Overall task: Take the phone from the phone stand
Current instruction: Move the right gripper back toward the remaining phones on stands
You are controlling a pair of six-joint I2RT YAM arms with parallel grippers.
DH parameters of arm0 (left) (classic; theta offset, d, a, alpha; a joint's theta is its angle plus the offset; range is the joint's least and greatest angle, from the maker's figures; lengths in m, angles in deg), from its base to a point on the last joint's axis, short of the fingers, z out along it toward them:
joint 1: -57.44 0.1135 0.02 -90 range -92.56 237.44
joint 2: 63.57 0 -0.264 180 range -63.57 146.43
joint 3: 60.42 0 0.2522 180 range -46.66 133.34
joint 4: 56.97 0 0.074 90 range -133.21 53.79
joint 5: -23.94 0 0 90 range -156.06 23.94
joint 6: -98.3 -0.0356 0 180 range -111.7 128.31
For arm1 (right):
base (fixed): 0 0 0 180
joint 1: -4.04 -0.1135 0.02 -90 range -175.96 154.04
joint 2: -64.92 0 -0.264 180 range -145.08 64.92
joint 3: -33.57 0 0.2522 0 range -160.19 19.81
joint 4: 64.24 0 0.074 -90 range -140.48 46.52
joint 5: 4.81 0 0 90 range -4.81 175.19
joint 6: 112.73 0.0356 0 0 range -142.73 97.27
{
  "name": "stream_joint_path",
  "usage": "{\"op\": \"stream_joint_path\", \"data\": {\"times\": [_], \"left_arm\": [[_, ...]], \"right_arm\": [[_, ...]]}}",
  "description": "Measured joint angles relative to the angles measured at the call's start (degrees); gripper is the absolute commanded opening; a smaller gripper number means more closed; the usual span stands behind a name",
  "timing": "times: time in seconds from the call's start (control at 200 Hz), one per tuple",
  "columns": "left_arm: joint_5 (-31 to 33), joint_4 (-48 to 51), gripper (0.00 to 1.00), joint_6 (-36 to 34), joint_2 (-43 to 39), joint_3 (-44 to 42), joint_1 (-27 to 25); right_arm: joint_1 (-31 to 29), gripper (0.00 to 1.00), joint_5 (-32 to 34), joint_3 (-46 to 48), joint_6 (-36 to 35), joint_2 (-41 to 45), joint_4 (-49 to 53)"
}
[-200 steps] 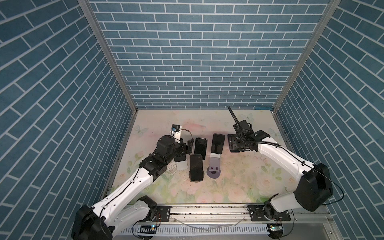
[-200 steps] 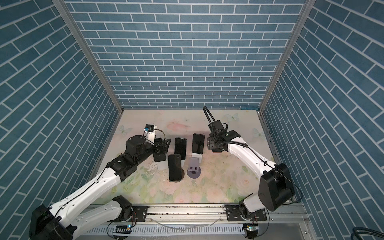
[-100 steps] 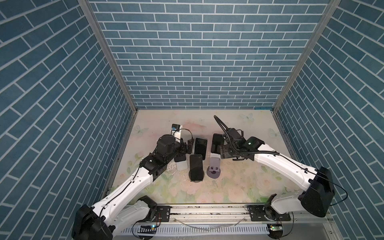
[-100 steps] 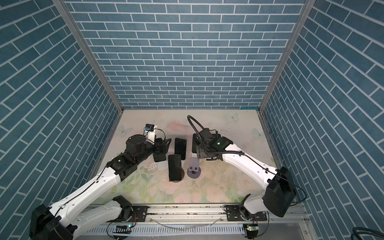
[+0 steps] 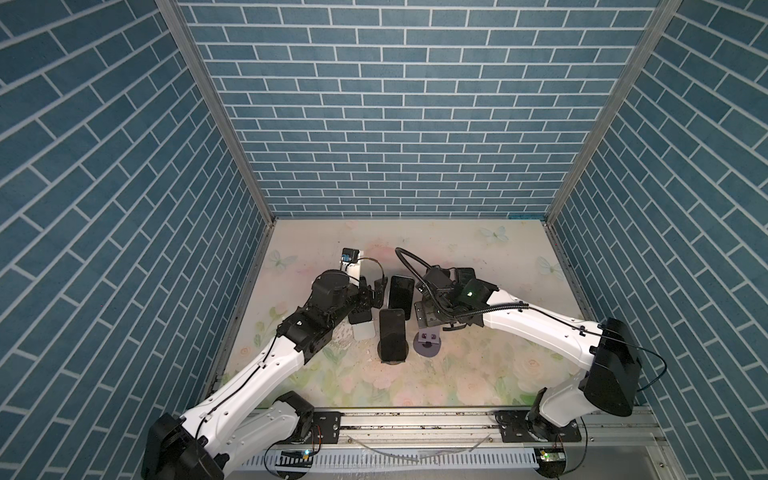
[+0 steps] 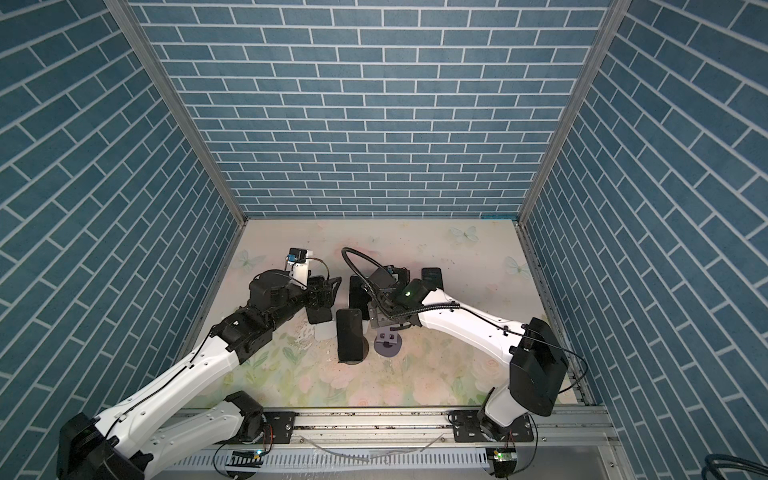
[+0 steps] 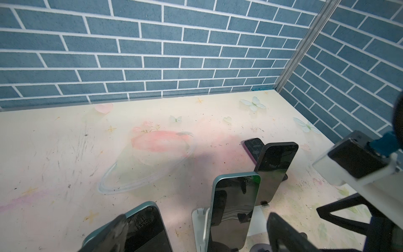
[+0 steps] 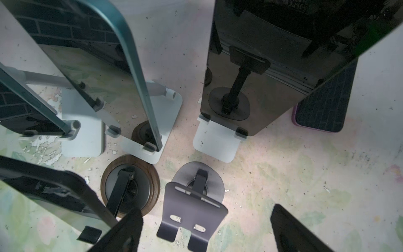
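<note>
While right gripper (image 8: pixel 205 210) gapes, phone (image 8: pixel 272 65) ahead, apart

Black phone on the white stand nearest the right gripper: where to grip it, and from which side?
The black phone leans back on the white stand, bottom edge caught behind two lips, so it likely frees upward. Pinch its long edges near the top, the open right gripper coming from above.
</note>
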State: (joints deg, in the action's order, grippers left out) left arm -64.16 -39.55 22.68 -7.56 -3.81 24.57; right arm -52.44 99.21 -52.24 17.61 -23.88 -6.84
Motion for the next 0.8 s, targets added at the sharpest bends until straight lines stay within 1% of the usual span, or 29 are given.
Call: {"op": "stream_joint_path", "data": {"times": [0.265,0.435,0.585,0.8], "left_arm": [[0.1,0.6,1.00,-0.5,-1.0,0.0,0.0],[0.4,0.8,1.00,-0.7,-2.0,-0.1,0.0],[0.7,0.8,1.00,-0.8,-2.7,-0.3,0.0],[0.9,1.1,1.00,-1.0,-2.9,-0.6,0.0]], "right_arm": [[-0.4,0.92,0.4,-0.2,3.0,-2.4,0.0],[-0.7,0.89,0.3,-0.2,3.9,-3.6,-0.6],[-1.0,0.83,0.3,-0.2,4.5,-5.3,-0.9],[-1.3,0.82,0.3,-0.2,5.5,-6.6,-0.9]]}}
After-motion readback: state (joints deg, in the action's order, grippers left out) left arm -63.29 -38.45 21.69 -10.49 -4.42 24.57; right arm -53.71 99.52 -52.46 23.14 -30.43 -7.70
